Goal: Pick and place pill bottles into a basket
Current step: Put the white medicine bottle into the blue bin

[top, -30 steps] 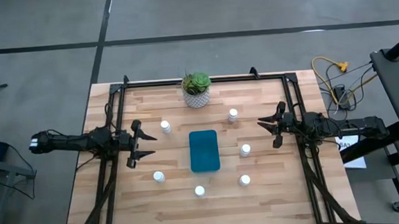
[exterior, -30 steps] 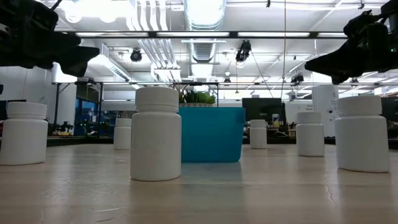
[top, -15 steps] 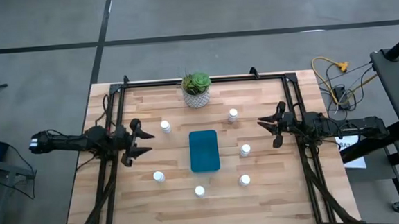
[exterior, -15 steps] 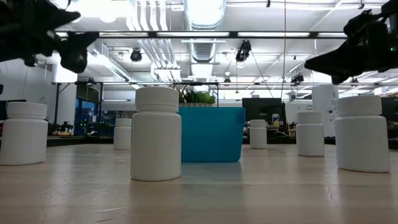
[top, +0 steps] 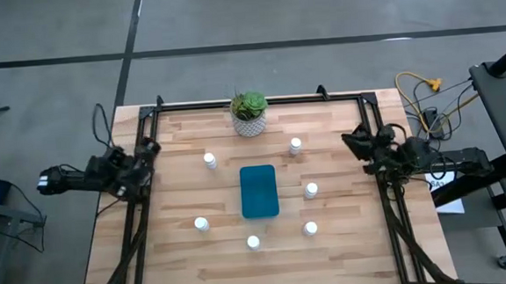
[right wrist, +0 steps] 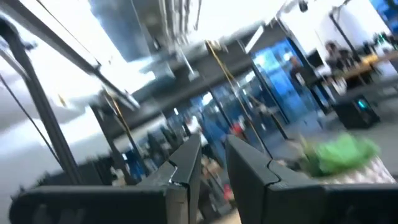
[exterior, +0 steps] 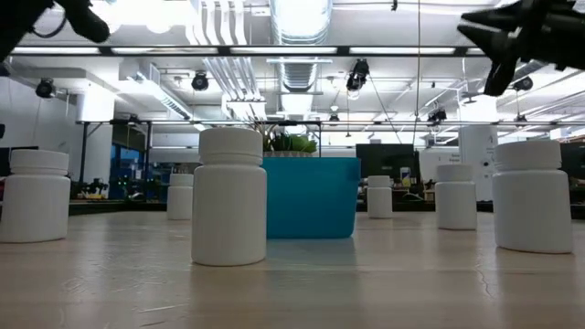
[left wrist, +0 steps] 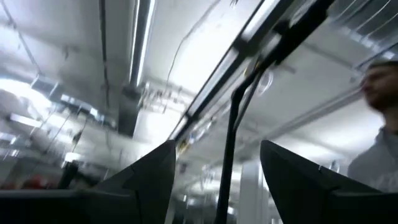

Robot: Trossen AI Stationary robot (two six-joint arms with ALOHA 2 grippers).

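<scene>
Several white pill bottles stand upright on the wooden table around the teal basket (top: 259, 192), among them ones at the far left (top: 209, 160), the right (top: 311, 189) and the near middle (top: 253, 241). In the low view the nearest bottle (exterior: 228, 196) stands in front of the basket (exterior: 311, 196). My left gripper (top: 148, 150) is at the table's left edge, tipped upward, open and holding nothing (left wrist: 217, 158). My right gripper (top: 356, 142) is at the right edge, also tipped upward, with a narrow gap between its fingers and nothing in it (right wrist: 211, 155).
A white pot with a green plant (top: 249, 113) stands at the far edge, behind the basket. A dark metal frame (top: 143, 210) runs along the table's left, right and far sides. A person (left wrist: 380, 130) shows in the room in the left wrist view.
Both grippers have tipped from pointing over the table to pointing up, risen, rolled at the wrist, and drawn back toward their own table edges; the left moved more. The bottles and the basket have stayed put.
</scene>
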